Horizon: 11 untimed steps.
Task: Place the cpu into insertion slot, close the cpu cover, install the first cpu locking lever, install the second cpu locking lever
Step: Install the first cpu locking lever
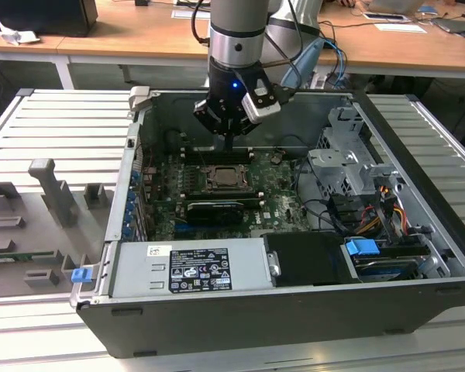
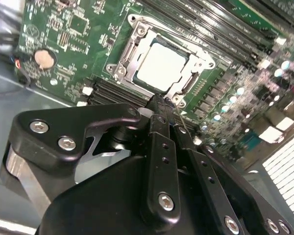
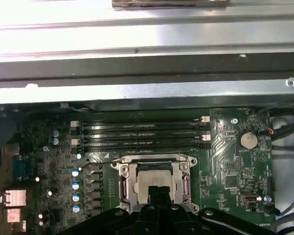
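Note:
The cpu lies in the insertion slot with its silver-grey top up, on the green board inside the open computer case. The cpu cover lies flat around it as a silvery frame; it also shows in the first wrist view as cpu cover. My gripper hangs just above the socket's near edge with its black fingers pressed together and nothing between them. A thin wire locking lever runs right beside the fingertips. Another thin lever lies along the socket's side. In the exterior view the gripper hovers over the socket's far edge.
Long black memory slots run beside the socket. A round coin battery sits on the board. The case's metal wall, a power supply box and a drive cage with cables hem in the board.

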Tool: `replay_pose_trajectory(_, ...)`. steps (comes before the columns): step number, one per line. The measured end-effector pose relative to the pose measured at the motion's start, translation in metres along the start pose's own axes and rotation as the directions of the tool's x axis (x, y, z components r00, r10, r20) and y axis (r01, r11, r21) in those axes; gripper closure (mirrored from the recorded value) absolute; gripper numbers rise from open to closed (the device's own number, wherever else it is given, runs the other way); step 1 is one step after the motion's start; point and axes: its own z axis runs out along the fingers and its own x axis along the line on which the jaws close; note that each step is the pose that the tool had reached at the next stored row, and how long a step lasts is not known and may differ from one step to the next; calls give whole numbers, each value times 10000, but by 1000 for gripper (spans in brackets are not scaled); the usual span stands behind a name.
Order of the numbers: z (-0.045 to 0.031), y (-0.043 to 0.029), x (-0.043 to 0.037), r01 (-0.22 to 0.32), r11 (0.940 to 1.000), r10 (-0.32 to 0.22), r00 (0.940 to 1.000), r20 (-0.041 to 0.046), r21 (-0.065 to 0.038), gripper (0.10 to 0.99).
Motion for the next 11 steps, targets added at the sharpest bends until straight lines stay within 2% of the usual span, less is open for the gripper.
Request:
replay_pose_trajectory(3,2,0,0,659,9978,-659,9978,-32,-5,980)
replay_pose_trajectory(6,2,0,0,1253,9921,-1253,9921,-62,-9,980)
replay_pose_trajectory(8,2,0,0,1480,9890,-1480,9890,-73,-12,980)
replay_pose_trajectory(11,3,-1,4,1534,9882,-1534,9881,-72,-15,980)
